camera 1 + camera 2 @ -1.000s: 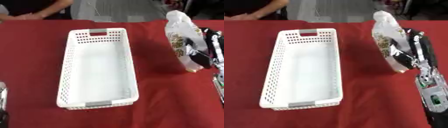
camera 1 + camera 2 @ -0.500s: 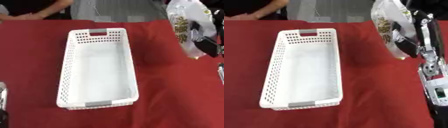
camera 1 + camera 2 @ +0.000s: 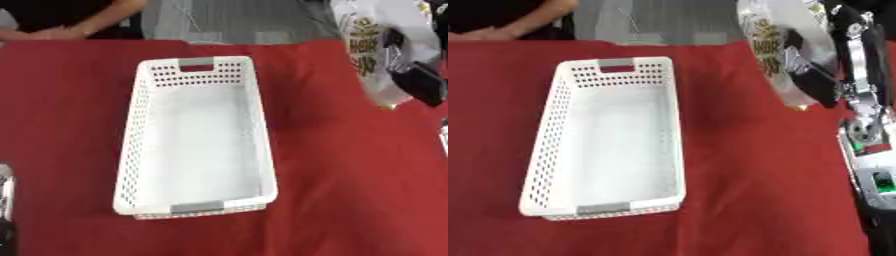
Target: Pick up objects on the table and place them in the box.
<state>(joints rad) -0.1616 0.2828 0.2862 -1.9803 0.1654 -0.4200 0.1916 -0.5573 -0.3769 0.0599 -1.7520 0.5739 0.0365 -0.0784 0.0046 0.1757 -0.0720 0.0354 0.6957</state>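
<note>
White basket (image 3: 131, 150) sits mid-table on the red cloth (image 3: 341, 180), long axis running near-to-far, grey handle strips at both short ends. Inside looks empty. Far end is narrower in view, near end close to the table's front edge but not over it.

Open room: wide strip of bare red cloth to the right of the basket, between it and the right arm. A similar bare strip on the left. Far table edge runs just behind the basket's far end.

Right hand (image 3: 811, 82) is up in the air at the far right, fingers curled around a white bag (image 3: 785, 45) with yellow-brown print. Bag hangs well clear of the cloth, long axis roughly vertical, slightly tilted, lower tip pointing down toward the cloth. It's right of the basket and apart from it, not over the opening.

Left hand (image 3: 5, 200): only a sliver shows at the lower left edge, beside the basket's near corner. Can't tell whether its fingers are open or closed.
</note>
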